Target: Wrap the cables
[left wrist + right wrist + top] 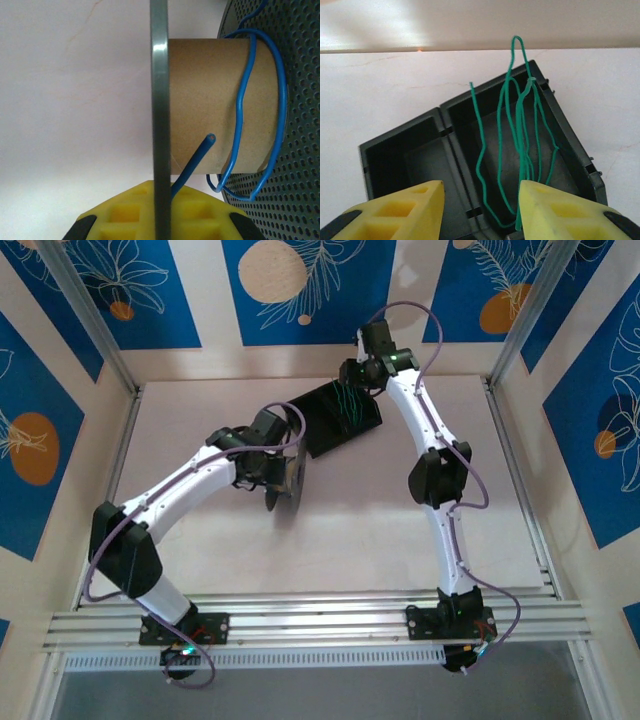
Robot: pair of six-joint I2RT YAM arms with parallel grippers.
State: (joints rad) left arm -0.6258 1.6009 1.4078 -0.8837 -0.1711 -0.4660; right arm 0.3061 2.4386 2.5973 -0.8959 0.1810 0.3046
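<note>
I noted the left gripper point(160, 222) clamped on the thin flange edge of the spool point(210, 100) at mid-table. A blue cable point(240, 115) was looped loosely round the cardboard core, with one cut end sticking out free. Farther back, the right gripper point(481, 190) hung with jaws parted over the black two-compartment tray point(385, 150); green cables point(521, 130) lay tangled in the right-hand compartment as its wrist camera saw it, one strand just beside the right finger, one loop reaching past the tray's far rim.
</note>
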